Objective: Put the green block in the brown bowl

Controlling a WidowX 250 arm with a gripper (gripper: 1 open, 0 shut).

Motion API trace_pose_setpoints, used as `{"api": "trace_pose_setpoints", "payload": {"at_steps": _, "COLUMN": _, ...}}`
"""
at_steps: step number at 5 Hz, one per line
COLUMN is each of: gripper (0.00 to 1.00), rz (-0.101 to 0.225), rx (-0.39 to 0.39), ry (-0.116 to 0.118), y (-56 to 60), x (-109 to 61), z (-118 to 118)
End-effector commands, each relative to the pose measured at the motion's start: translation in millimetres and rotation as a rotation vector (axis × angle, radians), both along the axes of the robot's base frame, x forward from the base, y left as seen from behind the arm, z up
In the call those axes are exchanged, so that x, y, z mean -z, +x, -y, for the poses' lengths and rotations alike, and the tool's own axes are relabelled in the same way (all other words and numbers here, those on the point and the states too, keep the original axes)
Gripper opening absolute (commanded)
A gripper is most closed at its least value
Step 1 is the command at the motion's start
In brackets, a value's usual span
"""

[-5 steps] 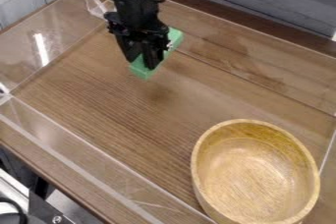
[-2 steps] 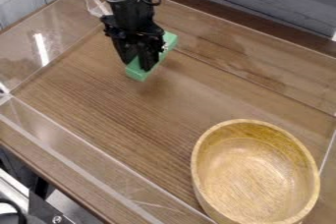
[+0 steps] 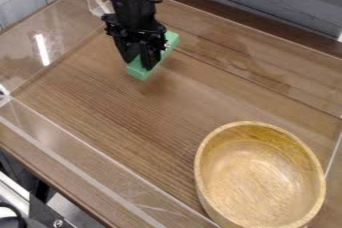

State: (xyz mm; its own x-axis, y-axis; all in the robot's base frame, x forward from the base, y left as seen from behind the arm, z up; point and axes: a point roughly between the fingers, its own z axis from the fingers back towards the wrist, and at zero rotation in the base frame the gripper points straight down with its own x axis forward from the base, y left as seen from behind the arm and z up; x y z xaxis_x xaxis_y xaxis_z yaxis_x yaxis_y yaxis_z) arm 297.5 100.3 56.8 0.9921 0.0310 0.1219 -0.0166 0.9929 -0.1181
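Tool [image 3: 139,50] looks clenched on green block [image 3: 140,69], across its middle; can't tell if it's off the bench [image 3: 120,122]. Block is upper left in view, long axis running lower left to upper right. Brown bowl [image 3: 261,182] sits lower right, well apart. Carry goes diagonally that way; nothing visible between, just clear the thick near rim.

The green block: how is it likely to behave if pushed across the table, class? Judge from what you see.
With its straight edges, the green block would probably stay stiff and slide rather than roll. Its small size beside the bowl suggests it is fairly light. The smooth-looking tabletop may let it slip easily.
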Motion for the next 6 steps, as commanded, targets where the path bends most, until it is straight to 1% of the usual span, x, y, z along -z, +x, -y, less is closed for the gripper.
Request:
{"api": "trace_pose_setpoints", "payload": {"at_steps": 1, "gripper": 0.00, "rz": 0.046, "rx": -0.011, "ry": 0.020, "y": 9.8, "x": -15.7, "z": -8.2}}
{"api": "trace_pose_setpoints", "payload": {"at_steps": 2, "gripper": 0.00, "rz": 0.037, "rx": -0.016, "ry": 0.015, "y": 10.8, "x": -16.2, "z": -9.0}}
{"api": "trace_pose_setpoints", "payload": {"at_steps": 6, "gripper": 0.00, "rz": 0.028, "rx": -0.014, "ry": 0.003, "y": 15.8, "x": -21.5, "z": -9.7}}
